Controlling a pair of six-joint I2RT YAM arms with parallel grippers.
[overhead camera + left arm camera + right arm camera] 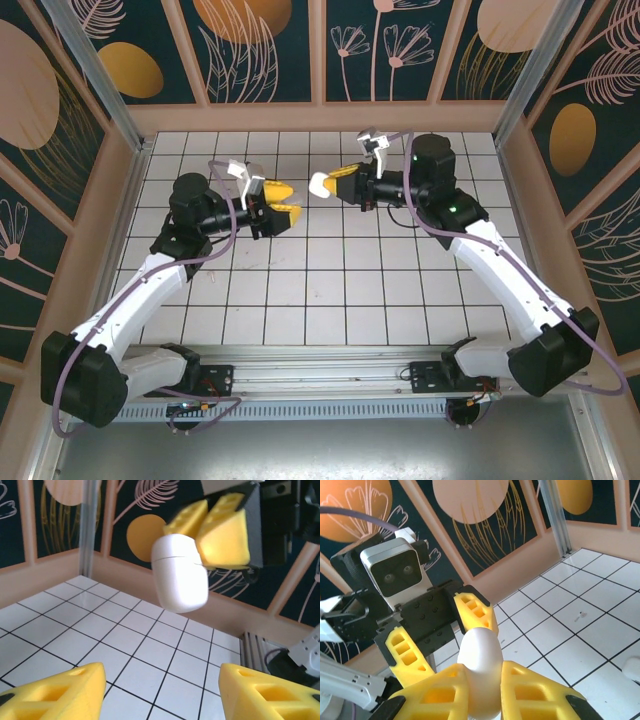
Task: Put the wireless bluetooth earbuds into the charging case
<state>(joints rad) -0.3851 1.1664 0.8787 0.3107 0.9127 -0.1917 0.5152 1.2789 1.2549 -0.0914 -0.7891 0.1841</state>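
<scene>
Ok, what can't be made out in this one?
- Small glossy white rounded charging case, left wrist view: its shut shell hides any contents.
- Right wrist view: right gripper's yellow fingers cover its sides.
- White blob, same view: cut by frame edge.
- Pale floor speck: too small.

Your case [180, 572] is smooth, glossy white plastic with a fine seam around it. The right gripper [328, 183] clamped on it has yellow plastic fingers [222, 530], matt and slightly grainy, moulded with hollow cells. The spread left gripper [290, 201] wears the same matt yellow fingers [55, 692]. Your arm shells [140, 300] look like smooth white plastic, with matt black joints. The table [330, 290] is white tile with a faint sheen and dark lines. The near rail [320, 360] is bare metal, and the far wall frame [320, 112] looks like pale matt wood.
</scene>
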